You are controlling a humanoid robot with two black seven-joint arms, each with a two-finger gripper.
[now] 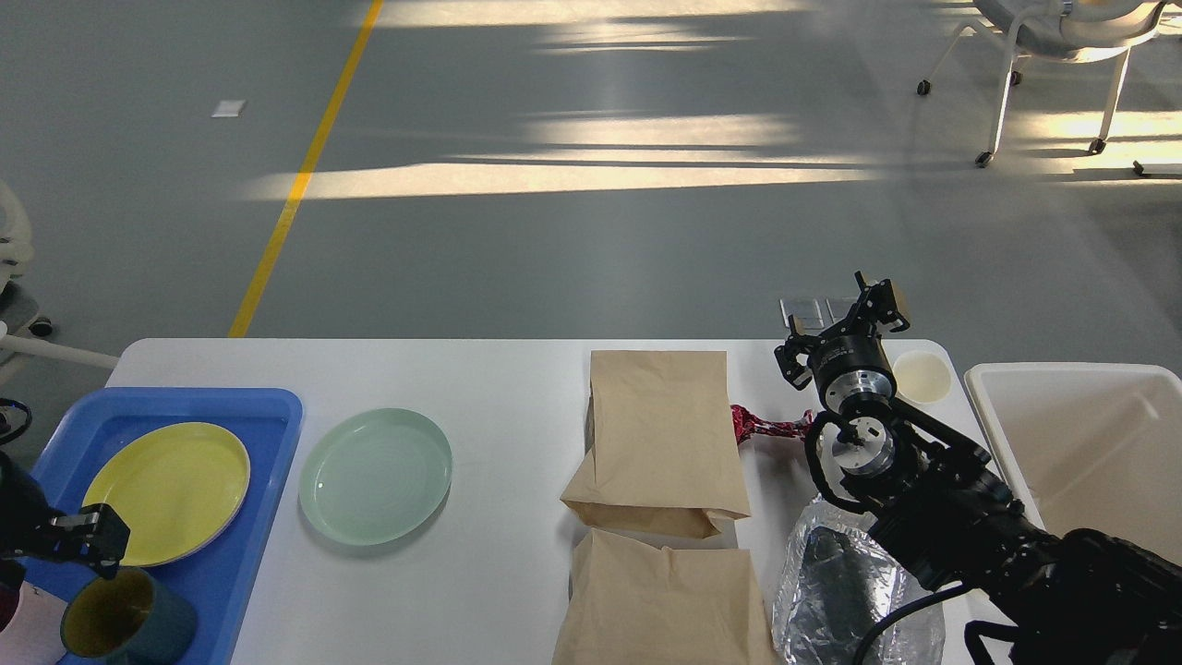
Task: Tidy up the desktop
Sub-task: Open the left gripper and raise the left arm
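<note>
The white desktop (499,388) bears a pale green plate (375,475), two brown paper bags (663,434) (665,600), a red crumpled wrapper (762,425), a crumpled clear plastic bag (831,591) and a small round white lid (921,377). A blue tray (231,416) at the left holds a yellow plate (166,489) and a teal cup (125,623) standing upright. My left gripper (88,536) hovers just above and left of the cup, open and empty. My right gripper (877,305) is open and empty, raised over the table's far right, beside the lid.
A deep off-white bin (1080,434) stands off the table's right end. A white object (23,633) shows at the tray's near left corner. My right arm (942,517) lies across the plastic bag. A chair (1053,55) stands far back right.
</note>
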